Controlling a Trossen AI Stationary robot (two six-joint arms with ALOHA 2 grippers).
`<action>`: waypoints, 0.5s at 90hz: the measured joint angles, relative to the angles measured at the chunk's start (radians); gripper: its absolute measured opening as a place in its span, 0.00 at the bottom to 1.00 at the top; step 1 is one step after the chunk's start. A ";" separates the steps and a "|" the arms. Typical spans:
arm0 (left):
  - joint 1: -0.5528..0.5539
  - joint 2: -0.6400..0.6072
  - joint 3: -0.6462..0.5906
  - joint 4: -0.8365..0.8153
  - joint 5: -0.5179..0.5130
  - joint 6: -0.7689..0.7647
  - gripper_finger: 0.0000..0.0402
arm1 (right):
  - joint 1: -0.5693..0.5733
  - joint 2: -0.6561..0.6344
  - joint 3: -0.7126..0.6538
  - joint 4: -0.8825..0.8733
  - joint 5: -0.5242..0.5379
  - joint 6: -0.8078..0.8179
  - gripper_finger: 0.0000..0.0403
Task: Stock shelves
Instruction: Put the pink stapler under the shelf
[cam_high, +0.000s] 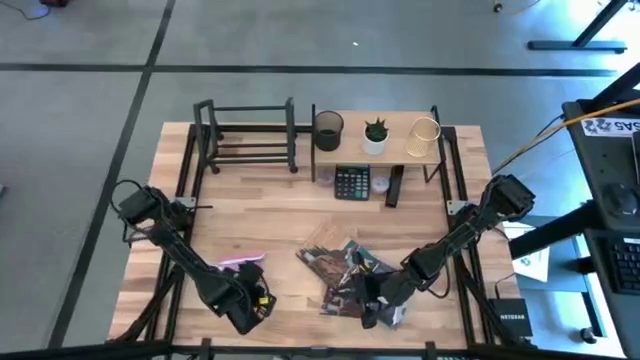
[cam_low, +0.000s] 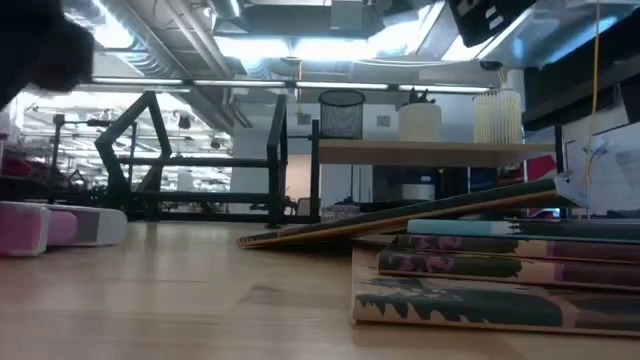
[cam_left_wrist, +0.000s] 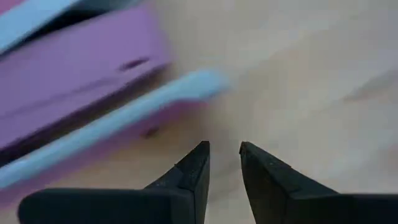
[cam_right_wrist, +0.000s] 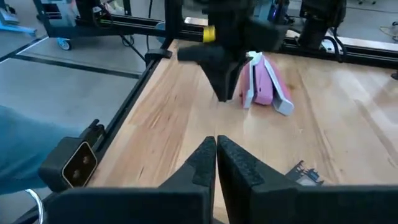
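The shelves stand at the table's far side: a black metal-bar rack (cam_high: 245, 135) and a light-wood board shelf (cam_high: 380, 152) carrying a mesh cup, a small plant and a wire cup. A pink and white stapler-like object (cam_high: 240, 262) lies on the table at the near left. My left gripper (cam_left_wrist: 224, 149) hovers just beside it, slightly open with nothing between its fingers. A loose pile of books (cam_high: 345, 270) lies near the middle, its top book tilted (cam_low: 400, 215). My right gripper (cam_right_wrist: 216, 142) is shut at the pile's near edge (cam_high: 378, 308), holding nothing.
A calculator (cam_high: 352, 182) and a dark upright item (cam_high: 393, 187) sit under the board shelf. Black frame rails (cam_high: 178, 180) run along both table sides. Bare wood lies between the pile and the shelves.
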 joint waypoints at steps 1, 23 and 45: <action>0.006 0.001 0.000 -0.011 0.000 0.000 0.18 | -0.002 0.000 0.000 0.000 0.000 0.000 0.00; 0.301 -0.020 0.049 -0.090 -0.337 0.375 0.18 | -0.019 0.000 0.000 0.000 -0.003 -0.003 0.00; 0.388 -0.028 0.282 -0.142 -0.183 0.847 0.18 | -0.030 0.000 0.000 -0.001 -0.004 -0.004 0.00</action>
